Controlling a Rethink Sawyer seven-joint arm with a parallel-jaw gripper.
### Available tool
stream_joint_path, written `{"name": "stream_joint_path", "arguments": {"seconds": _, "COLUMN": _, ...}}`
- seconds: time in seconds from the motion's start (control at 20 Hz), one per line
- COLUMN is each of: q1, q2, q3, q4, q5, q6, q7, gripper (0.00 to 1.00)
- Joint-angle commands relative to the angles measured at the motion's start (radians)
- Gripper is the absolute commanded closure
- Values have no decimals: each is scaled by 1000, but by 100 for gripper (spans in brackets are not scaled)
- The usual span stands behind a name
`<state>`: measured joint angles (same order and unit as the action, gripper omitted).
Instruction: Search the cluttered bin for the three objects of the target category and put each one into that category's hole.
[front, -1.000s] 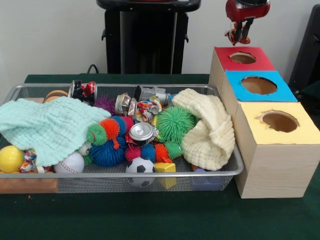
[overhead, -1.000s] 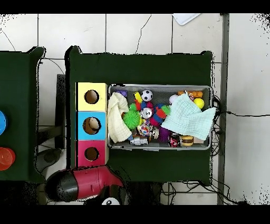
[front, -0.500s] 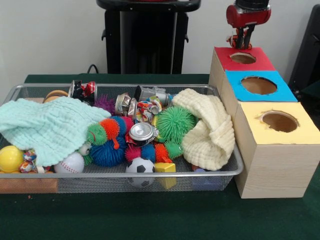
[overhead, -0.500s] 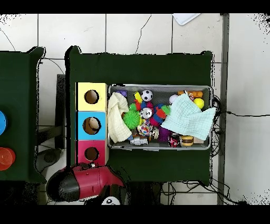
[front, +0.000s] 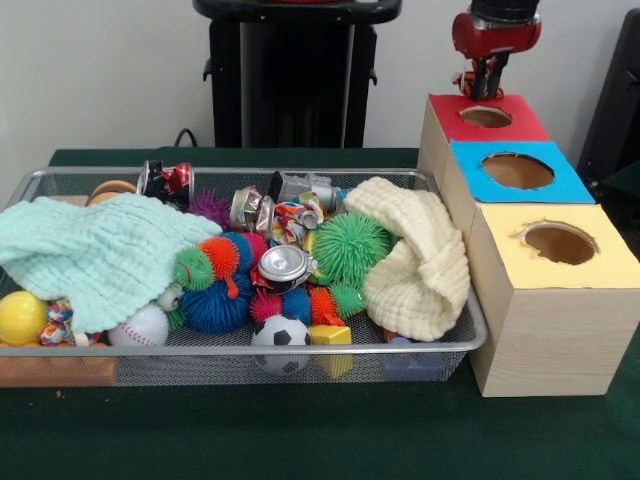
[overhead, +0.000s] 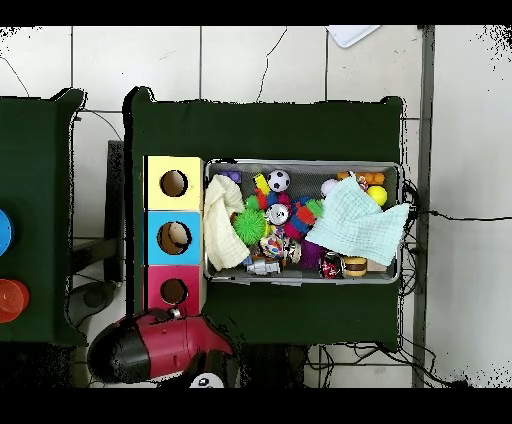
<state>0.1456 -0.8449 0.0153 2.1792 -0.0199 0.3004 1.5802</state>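
At the upper right of the front view, the gripper (front: 484, 80) hangs just above the red-surrounded hole (front: 486, 116). It holds something small and orange. The wire mesh bin (front: 440, 345) fills the lower left, heaped with clutter.

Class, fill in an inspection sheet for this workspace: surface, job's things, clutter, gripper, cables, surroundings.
Surface: dark green cloth-covered table.
Job's things: silver wire-mesh tray packed full; red-surrounded round hole in the pale wooden box, at its far end in the front view; no plush animal clearly seen in the tray.
Clutter: mint cloth, cream cloth, green spiky ball, soccer ball, baseball, crushed cans.
Gripper: red and black gripper just behind the red hole; something small and orange between its tips.
Cables: black cable on the floor.
Surroundings: white tiled floor.
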Motion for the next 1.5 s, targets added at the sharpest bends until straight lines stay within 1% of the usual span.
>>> {"name": "stream_joint_path", "arguments": {"seconds": 0.05, "q1": -14, "q2": 64, "q3": -6, "q4": -140, "q5": -50, "q6": -182, "q7": 142, "gripper": 100}}
{"name": "stream_joint_path", "arguments": {"seconds": 0.2, "q1": -20, "q2": -19, "q3": 5, "q4": -141, "q5": -42, "q6": -102, "q7": 125, "gripper": 100}}
{"name": "stream_joint_path", "arguments": {"seconds": 0.45, "q1": -49, "q2": -86, "q3": 34, "q4": -153, "q5": -36, "q6": -42, "q7": 92, "gripper": 100}}
{"name": "stream_joint_path", "arguments": {"seconds": 0.75, "q1": -79, "q2": -113, "q3": 64, "q4": -167, "q5": -22, "q6": 2, "q7": 75, "gripper": 100}}
{"name": "stream_joint_path", "arguments": {"seconds": 0.95, "q1": -90, "q2": -123, "q3": 74, "q4": -184, "q5": -19, "q6": 57, "q7": 64, "gripper": 100}}
{"name": "stream_joint_path", "arguments": {"seconds": 1.1, "q1": -105, "q2": -98, "q3": 86, "q4": -179, "q5": -39, "q6": 11, "q7": 57, "gripper": 100}}
{"name": "stream_joint_path", "arguments": {"seconds": 1.2, "q1": -107, "q2": -52, "q3": 82, "q4": -169, "q5": -68, "q6": -20, "q7": 51, "gripper": 100}}
{"name": "stream_joint_path", "arguments": {"seconds": 1.25, "q1": -97, "q2": -27, "q3": 66, "q4": -164, "q5": -87, "q6": -56, "q7": 60, "gripper": 100}}
{"name": "stream_joint_path", "arguments": {"seconds": 1.4, "q1": -80, "q2": 38, "q3": 42, "q4": -150, "q5": -113, "q6": -110, "q7": 83, "gripper": 100}}
{"name": "stream_joint_path", "arguments": {"seconds": 1.5, "q1": -80, "q2": 62, "q3": 41, "q4": -150, "q5": -117, "q6": -101, "q7": 86, "gripper": 100}}
